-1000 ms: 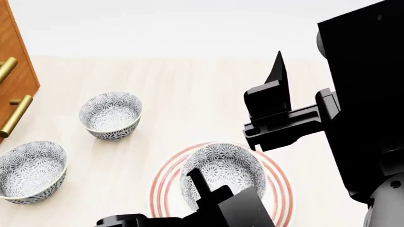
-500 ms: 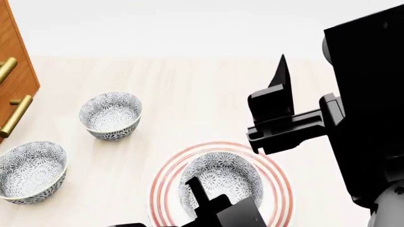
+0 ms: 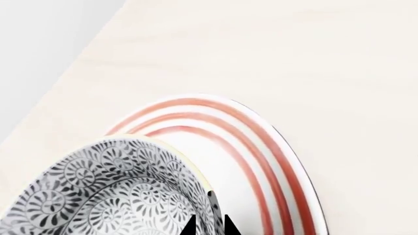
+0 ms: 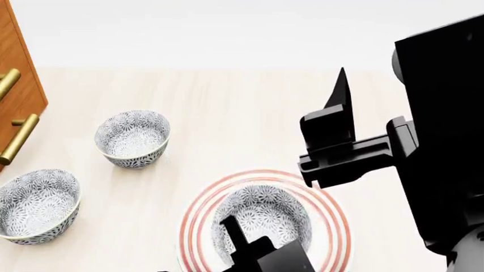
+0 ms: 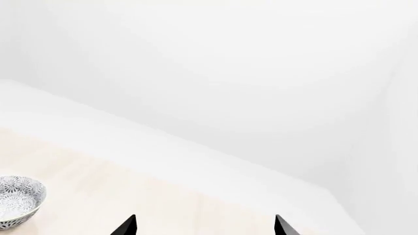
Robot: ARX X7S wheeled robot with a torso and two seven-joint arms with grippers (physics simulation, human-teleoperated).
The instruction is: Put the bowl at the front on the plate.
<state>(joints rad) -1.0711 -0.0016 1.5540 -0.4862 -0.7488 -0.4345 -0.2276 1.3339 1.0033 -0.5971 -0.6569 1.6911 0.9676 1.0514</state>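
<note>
- Pale wooden bench carries everything.
- The bowl sits on the plate, at the near side.
- Left gripper jaws pinch the bowl's rim.
- Right gripper jaws spread wide, holding nothing.

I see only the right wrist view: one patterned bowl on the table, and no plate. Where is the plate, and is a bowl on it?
Observer: The head view shows the plate close to the robot, with the bowl inside its red rings.
Operator: Does the left gripper hold that bowl?
Observer: The left wrist view shows the left gripper with one tip inside the bowl's wall and one outside, closed on it.
Operator: How many bowls are there in all?
Observer: Three. The farther spare bowl and the nearer spare bowl stand left of the plate, near a wooden cabinet.
</note>
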